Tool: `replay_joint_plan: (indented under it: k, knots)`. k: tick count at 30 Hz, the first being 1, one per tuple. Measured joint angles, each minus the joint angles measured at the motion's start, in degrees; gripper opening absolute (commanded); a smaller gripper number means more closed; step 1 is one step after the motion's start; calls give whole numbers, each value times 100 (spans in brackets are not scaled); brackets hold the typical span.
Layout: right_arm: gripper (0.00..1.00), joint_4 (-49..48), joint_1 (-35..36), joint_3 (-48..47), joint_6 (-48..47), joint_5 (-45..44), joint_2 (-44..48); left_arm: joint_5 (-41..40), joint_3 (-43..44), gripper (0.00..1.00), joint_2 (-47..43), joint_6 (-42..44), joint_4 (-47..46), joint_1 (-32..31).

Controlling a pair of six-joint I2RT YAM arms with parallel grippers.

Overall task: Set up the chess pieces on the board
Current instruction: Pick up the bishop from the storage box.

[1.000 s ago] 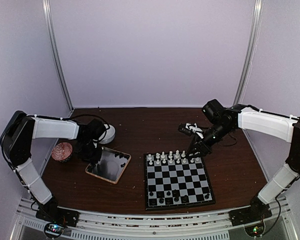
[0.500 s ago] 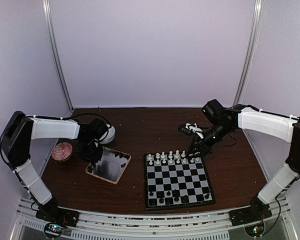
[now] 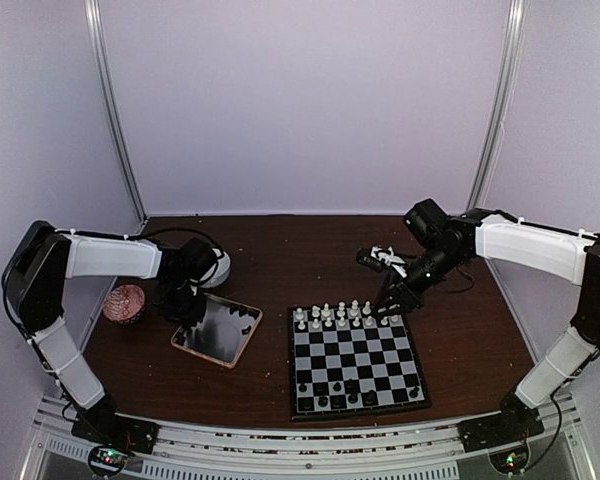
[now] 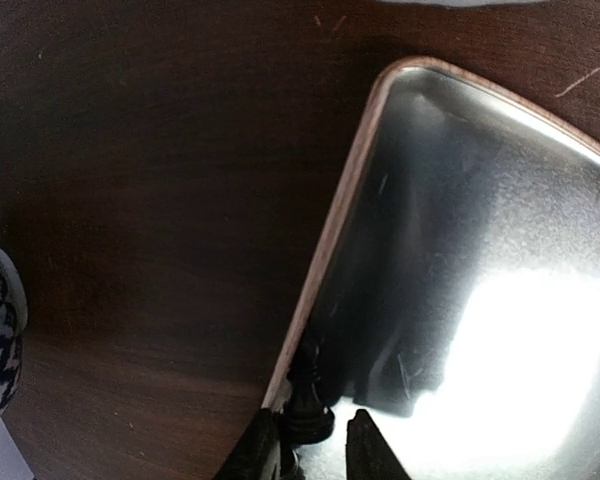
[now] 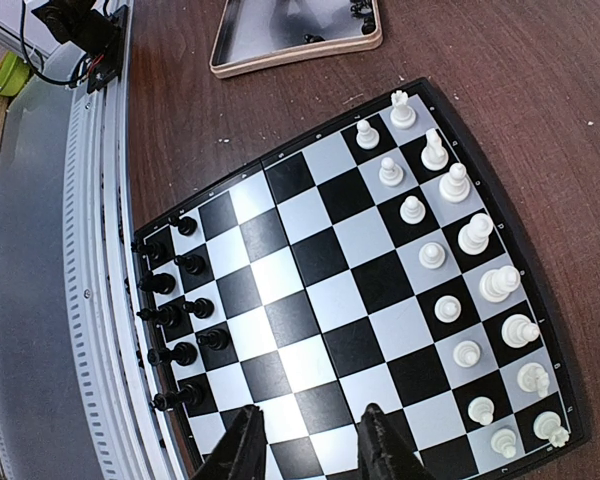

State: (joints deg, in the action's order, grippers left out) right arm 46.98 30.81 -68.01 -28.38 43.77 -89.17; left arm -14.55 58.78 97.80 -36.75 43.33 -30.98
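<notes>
Your white pieces (image 5: 432, 255) fill both far rows of the board (image 3: 365, 355), so that side looks done; the black pieces (image 5: 180, 352) cover only part of the near rows, and more wait in the tray (image 3: 248, 342) left of the board; the left pincer (image 4: 315, 445), at the tray's edge away from the board, brackets a black piece (image 4: 306, 405); you cannot tell whether it grips yet; the right pincer (image 5: 310, 450) hangs over the board's far edge, jaws apart, empty.

The brown table (image 3: 280, 270) bears the board (image 3: 355, 360) and a wood-rimmed tray (image 3: 218, 335).
</notes>
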Motion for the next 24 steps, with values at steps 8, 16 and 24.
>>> replay_joint_plan:
  k: [8, 16, 24]
  knots:
    - [33, 2, 0, 0, 0, 0, 0, 44, 0, 24, 98, 0, -26, 0]
    - [33, 9, 0, 0, 0, 2, 0, 44, 26, 25, 264, -13, -48, 2]
    - [33, 15, 0, 0, 0, 2, 0, 44, 267, 24, 479, -90, -181, 48]
